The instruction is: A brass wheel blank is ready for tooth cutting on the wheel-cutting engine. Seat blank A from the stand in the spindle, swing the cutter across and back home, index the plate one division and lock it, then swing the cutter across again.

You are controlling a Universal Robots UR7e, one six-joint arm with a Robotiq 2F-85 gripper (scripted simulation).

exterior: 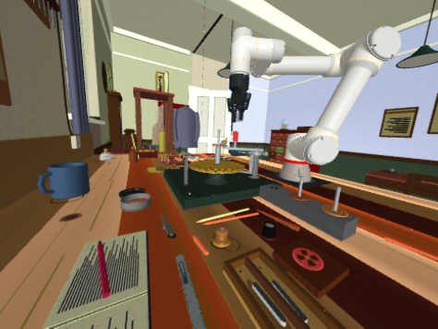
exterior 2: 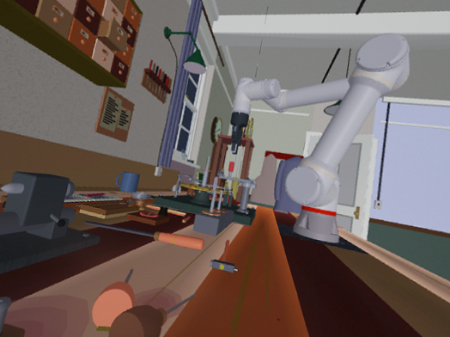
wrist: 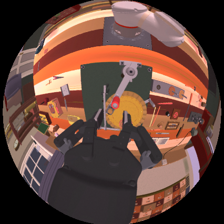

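Note:
The grey cutter arm reaches from its pivot at the back of the green engine base over the brass index plate, ending in a red knob near the plate's edge. The grey stand sits on the bench to the right of the engine, and two brass blanks rest on its two pegs. The spindle rises from the plate's centre. My gripper hangs high above the engine, straight over the red knob. Its fingers are partly open and hold nothing.
Behind the engine stand a wooden frame and a draped grey shape. A blue mug and a shallow dish lie to the left. Pencils, a small black cap, a red gear on a block and tool trays lie in front.

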